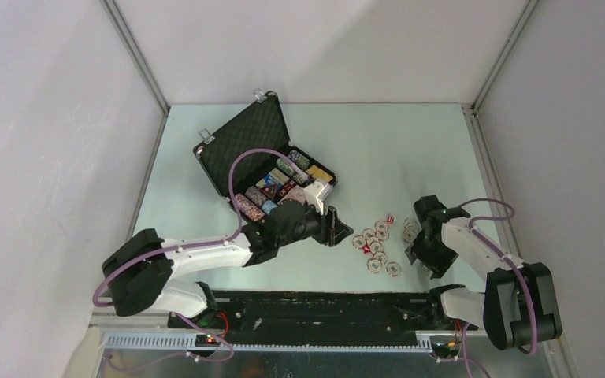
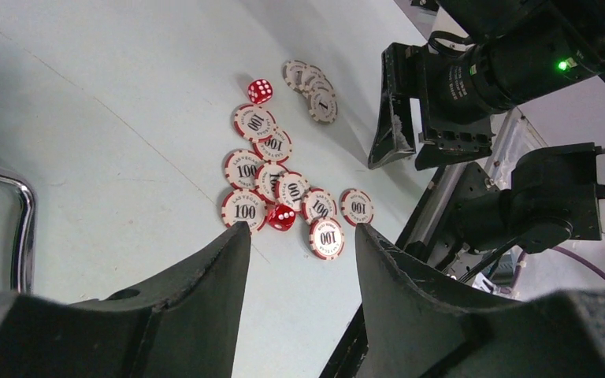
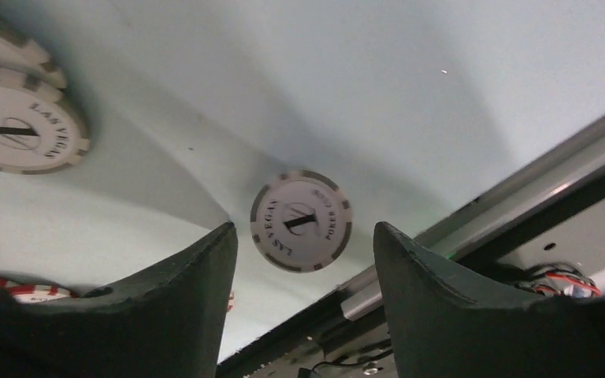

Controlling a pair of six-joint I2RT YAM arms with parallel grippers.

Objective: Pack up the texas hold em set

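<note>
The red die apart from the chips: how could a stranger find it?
Right of the open black case lies a cluster of red-edged chips. This die sits alone on the table at the cluster's far edge; the other die lies among the chips.

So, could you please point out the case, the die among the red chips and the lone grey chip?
case (image 1: 241, 131), top external view, foam-lined lid.
die (image 2: 281, 216), left wrist view, its upper face.
lone grey chip (image 3: 301, 221), right wrist view, its printed centre.
</note>
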